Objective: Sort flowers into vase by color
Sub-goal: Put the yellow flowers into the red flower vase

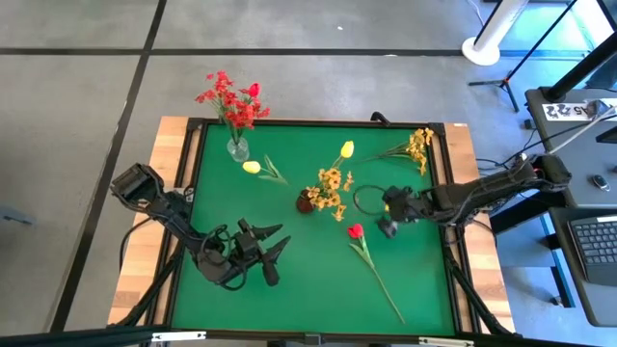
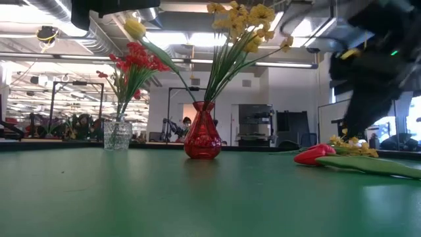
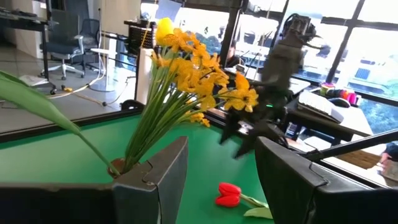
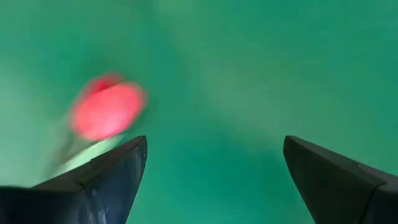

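A red tulip (image 1: 356, 230) lies on the green table with its long stem (image 1: 384, 284) running toward the near edge; it also shows as red tulip (image 4: 106, 111) and red tulip (image 2: 314, 153). My right gripper (image 1: 388, 222) hangs open just right of its bloom, pointing down, touching nothing; right gripper (image 4: 214, 142). A red vase (image 1: 305, 200) holds yellow blooms. A clear vase (image 1: 237, 147) holds red flowers. One yellow tulip (image 1: 253, 167) and a yellow spray (image 1: 416, 145) lie flat on the table. My left gripper (image 1: 280, 241) waits open, near-left; left gripper (image 3: 221, 146).
The table has a raised dark rim (image 1: 318, 123) and wooden side strips. The red vase (image 2: 202, 139) stands mid-table, just left of my right gripper. Bare green surface lies in front of the left gripper and along the near edge. Desks and stands surround the table.
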